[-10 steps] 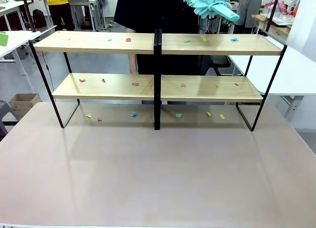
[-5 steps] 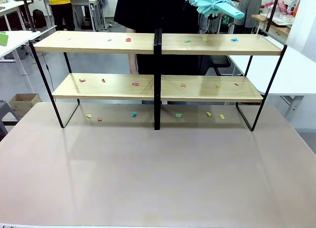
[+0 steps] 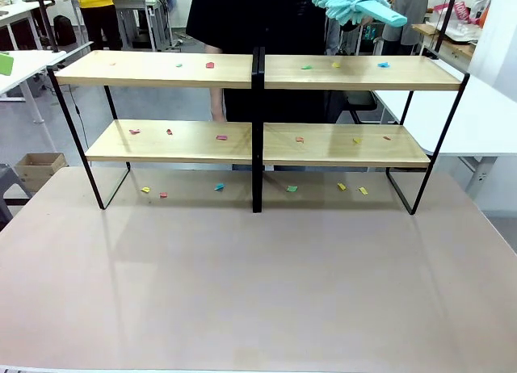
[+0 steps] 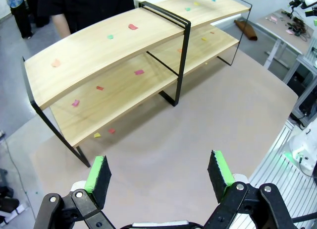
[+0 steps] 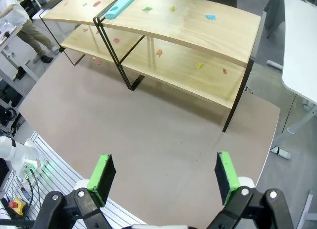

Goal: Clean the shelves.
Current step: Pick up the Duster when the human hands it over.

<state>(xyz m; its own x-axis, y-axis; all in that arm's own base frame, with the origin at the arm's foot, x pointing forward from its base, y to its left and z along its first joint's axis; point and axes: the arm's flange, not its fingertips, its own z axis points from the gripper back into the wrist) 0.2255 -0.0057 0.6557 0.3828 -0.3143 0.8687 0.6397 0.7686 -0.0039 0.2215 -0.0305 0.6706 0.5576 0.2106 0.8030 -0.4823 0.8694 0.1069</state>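
The shelves (image 3: 161, 69) stand across the far half of the table, two tiers of light-wood boards in a black frame. Small coloured scraps (image 3: 220, 137) lie on both tiers and on the tabletop under them. A person in black stands behind, holding a teal fluffy duster (image 3: 349, 2) above the top right board; its handle (image 5: 123, 4) also shows in the right wrist view. My left gripper (image 4: 158, 172) hangs open above the table, well short of the shelves (image 4: 114, 45). My right gripper (image 5: 164, 172) is open too, high over the table in front of the shelves (image 5: 198, 26).
The beige tabletop (image 3: 242, 284) in front of the rack is bare. White side tables stand at the right (image 3: 485, 123) and left (image 3: 24, 66). A cardboard box (image 3: 40, 167) sits on the floor at the left.
The person's duster has drifted slightly up and to the right above the top right board. Nothing else has moved.
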